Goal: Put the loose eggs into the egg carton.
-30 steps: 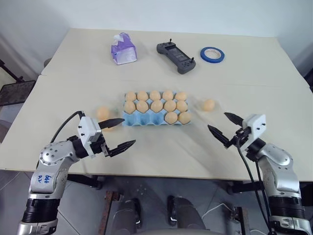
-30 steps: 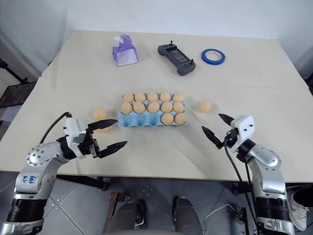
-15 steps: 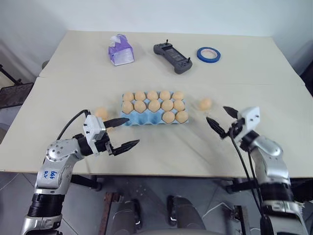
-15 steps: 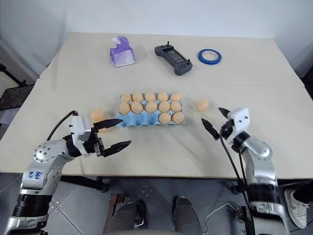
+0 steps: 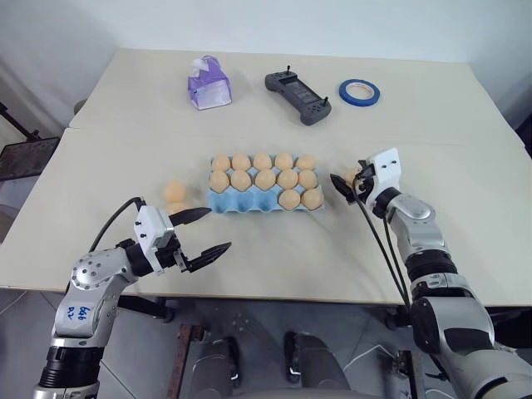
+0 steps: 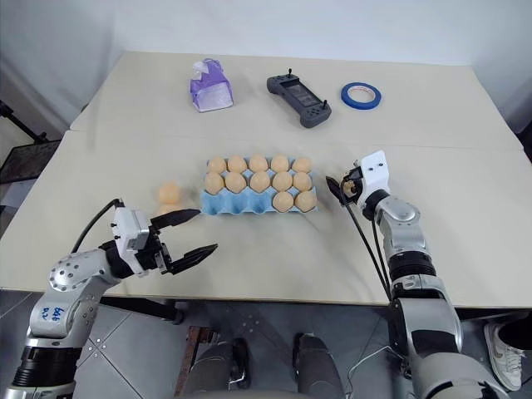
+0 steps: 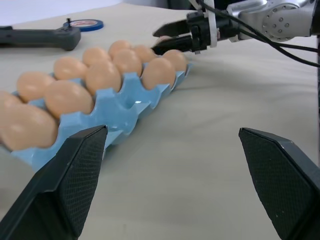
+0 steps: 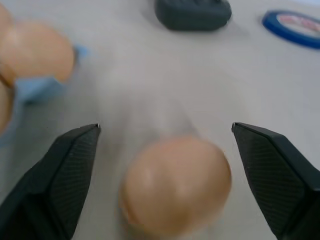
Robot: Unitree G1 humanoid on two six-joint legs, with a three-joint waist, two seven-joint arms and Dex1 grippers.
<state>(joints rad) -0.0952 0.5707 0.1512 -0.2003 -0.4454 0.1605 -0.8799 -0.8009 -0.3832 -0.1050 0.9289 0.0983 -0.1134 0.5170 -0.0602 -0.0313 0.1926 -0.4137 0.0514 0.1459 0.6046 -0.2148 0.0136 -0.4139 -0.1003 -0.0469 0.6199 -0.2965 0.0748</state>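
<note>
Right tool (image 8: pixel 165 150) now astride egg (image 8: pixel 175 185)

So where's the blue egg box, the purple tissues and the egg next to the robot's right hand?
egg carton (image 5: pixel 249 204): left eye view, its blue front wall.
purple tissue pack (image 5: pixel 209 90): left eye view, its middle.
loose egg (image 8: pixel 175 184): right wrist view, its middle.

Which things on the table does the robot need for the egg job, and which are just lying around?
For the job:
- loose egg between the right gripper open jaws
- loose egg left of the carton
- blue egg carton, with empty cups in its near row

Just lying about:
- purple tissue pack
- grey handheld controller
- blue tape roll
</note>
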